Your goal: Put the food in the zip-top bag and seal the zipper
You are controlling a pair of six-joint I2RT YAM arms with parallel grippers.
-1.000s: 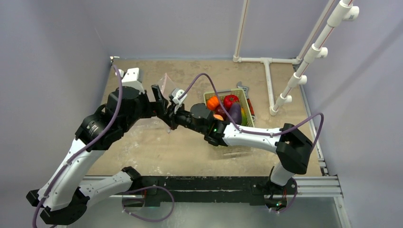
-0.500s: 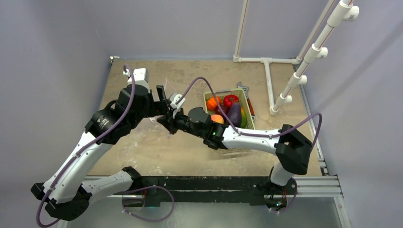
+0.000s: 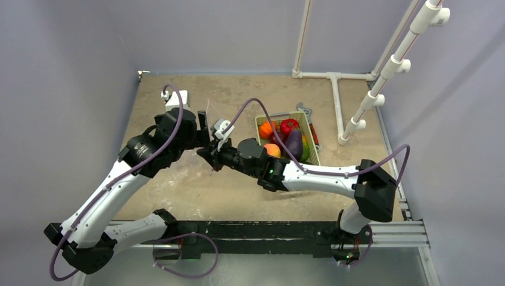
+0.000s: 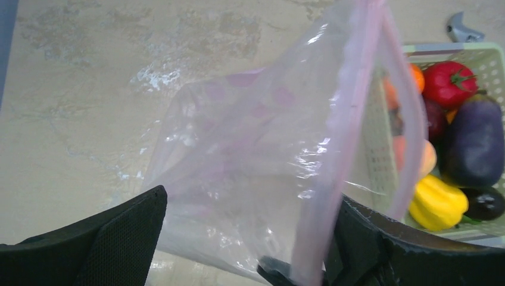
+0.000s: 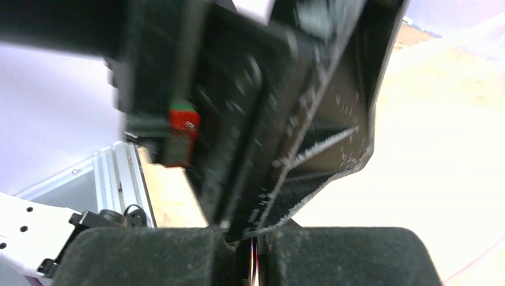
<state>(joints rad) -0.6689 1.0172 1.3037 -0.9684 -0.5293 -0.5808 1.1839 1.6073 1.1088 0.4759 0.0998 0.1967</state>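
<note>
The clear zip-top bag (image 4: 250, 143) hangs raised over the table, its pale pink zipper (image 4: 351, 107) running up its right side. My right gripper (image 3: 208, 156) is shut on the zipper edge, seen as a thin pink line between its pads (image 5: 253, 262). My left gripper (image 4: 250, 202) is open around the bag's lower part, with the zipper beside its right finger (image 4: 381, 250); in the top view it (image 3: 204, 128) is close against the right one. The food lies in the green basket (image 4: 452, 50): tomato (image 4: 449, 83), eggplant (image 4: 473, 143), yellow pepper (image 4: 438, 202), orange (image 4: 417, 77), peach (image 4: 427, 158), plum (image 4: 485, 202).
The basket (image 3: 280, 116) stands right of centre, just behind my right forearm. A white pipe frame (image 3: 333, 77) stands at the back right, with a small grey metal piece (image 3: 304, 109) near the basket. The left gripper's body fills the right wrist view (image 5: 238, 89).
My left arm has lowered and slightly turned its gripper, keeping it close against the right gripper and the bag. The right gripper has kept its hold and barely moved.
</note>
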